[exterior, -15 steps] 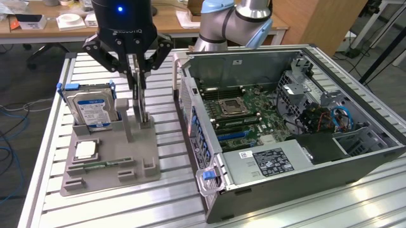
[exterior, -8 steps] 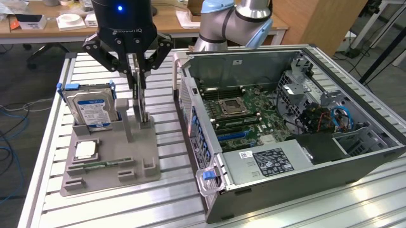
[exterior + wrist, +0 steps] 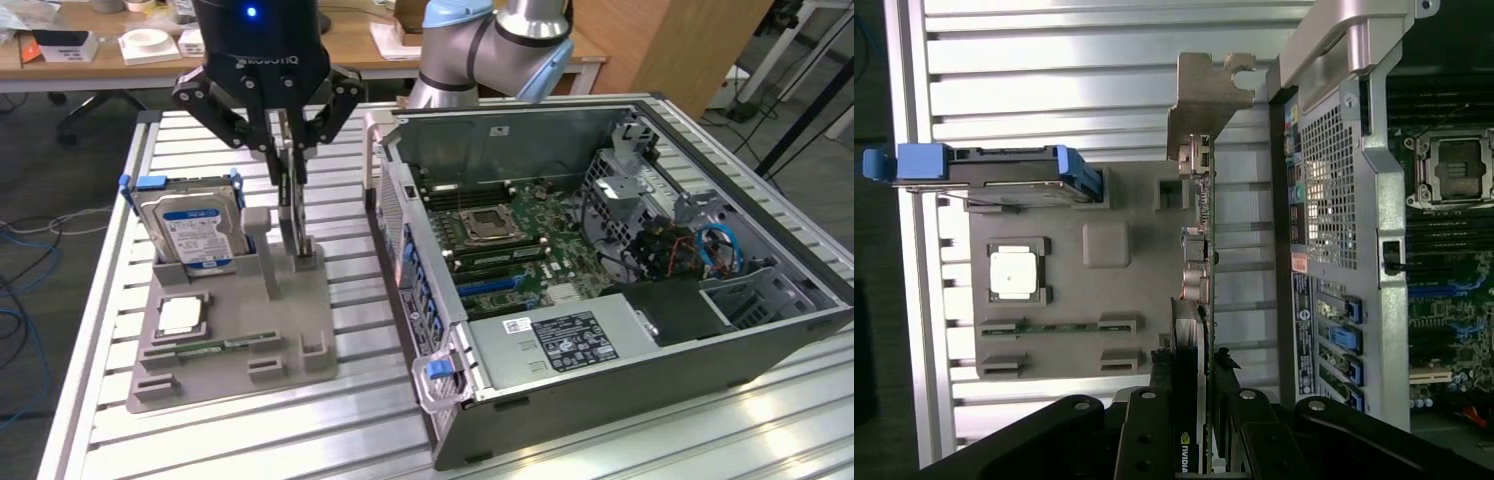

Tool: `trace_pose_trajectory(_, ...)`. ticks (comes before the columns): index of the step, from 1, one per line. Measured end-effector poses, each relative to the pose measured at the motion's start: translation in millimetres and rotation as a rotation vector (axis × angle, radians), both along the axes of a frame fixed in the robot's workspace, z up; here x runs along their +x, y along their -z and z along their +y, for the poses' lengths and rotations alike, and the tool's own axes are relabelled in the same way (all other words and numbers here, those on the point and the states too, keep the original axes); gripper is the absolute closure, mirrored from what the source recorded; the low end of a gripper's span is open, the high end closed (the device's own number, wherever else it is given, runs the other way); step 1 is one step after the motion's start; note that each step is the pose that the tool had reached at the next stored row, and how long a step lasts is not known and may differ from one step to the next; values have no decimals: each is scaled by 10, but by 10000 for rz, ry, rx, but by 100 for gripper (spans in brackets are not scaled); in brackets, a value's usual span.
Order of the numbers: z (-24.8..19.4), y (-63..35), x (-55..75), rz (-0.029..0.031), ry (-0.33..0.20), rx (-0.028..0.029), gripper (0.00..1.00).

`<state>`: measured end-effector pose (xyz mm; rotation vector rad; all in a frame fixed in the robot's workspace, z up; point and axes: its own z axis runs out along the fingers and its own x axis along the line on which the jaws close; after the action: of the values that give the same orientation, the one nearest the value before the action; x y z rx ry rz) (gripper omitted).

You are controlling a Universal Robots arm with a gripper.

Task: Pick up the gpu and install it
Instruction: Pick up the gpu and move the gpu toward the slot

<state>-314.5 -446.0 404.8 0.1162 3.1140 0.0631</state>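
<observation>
gpu (image 3: 302, 230) stands on edge in a slot of the grey holder (image 3: 300, 300) on the tabletop (image 3: 267, 430), which in the exterior view puts it between the upright hard drive (image 3: 198, 235) on that view's left and the open computer case (image 3: 534, 420) on its right. The hand (image 3: 290, 175) hangs straight above it with its fingers closed against the two faces of the card's upper part, and the card's foot sits in the holder, so the step in hand looks like the grasp itself, with the lift not yet made. Inside the case, the motherboard (image 3: 534, 215) lies bare with a blue slot (image 3: 497, 287) free. In the wrist view the gpu (image 3: 1199, 270) runs edge-on away from the camera, its silver bracket (image 3: 1206, 95) at the far end, and the black fingers (image 3: 1152, 420) flank it on both sides, pressed to the card rather than standing off it. The hard drive (image 3: 994, 170) is well apart and the case wall (image 3: 1344, 180) is near. By my judgement the next move calls for a straight pull along the slot, without tilt, so the card leaves the holder cleanly
</observation>
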Motion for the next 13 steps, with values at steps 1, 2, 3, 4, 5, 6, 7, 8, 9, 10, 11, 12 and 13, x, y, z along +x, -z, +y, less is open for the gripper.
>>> trace_pose_trajectory(1,0,-2,0,-1,0,1,74)
trace_pose_trajectory(2,0,-7,0,0,1,0,74)
trace_pose_trajectory(3,0,-14,0,1,0,0,74)
trace_pose_trajectory(4,0,-23,0,1,0,-1,74)
trace_pose_trajectory(5,0,-28,0,0,0,0,74)
trace_pose_trajectory(6,0,-32,0,0,0,0,74)
trace_pose_trajectory(7,0,-36,0,-1,0,1,74)
trace_pose_trajectory(8,0,-40,0,0,0,1,74)
trace_pose_trajectory(9,0,-45,0,0,1,0,74)
trace_pose_trajectory(10,0,-51,0,0,0,0,74)
trace_pose_trajectory(11,0,-58,0,0,0,0,74)
trace_pose_trajectory(12,0,-65,0,0,0,0,74)
trace_pose_trajectory(13,0,-72,0,0,0,0,74)
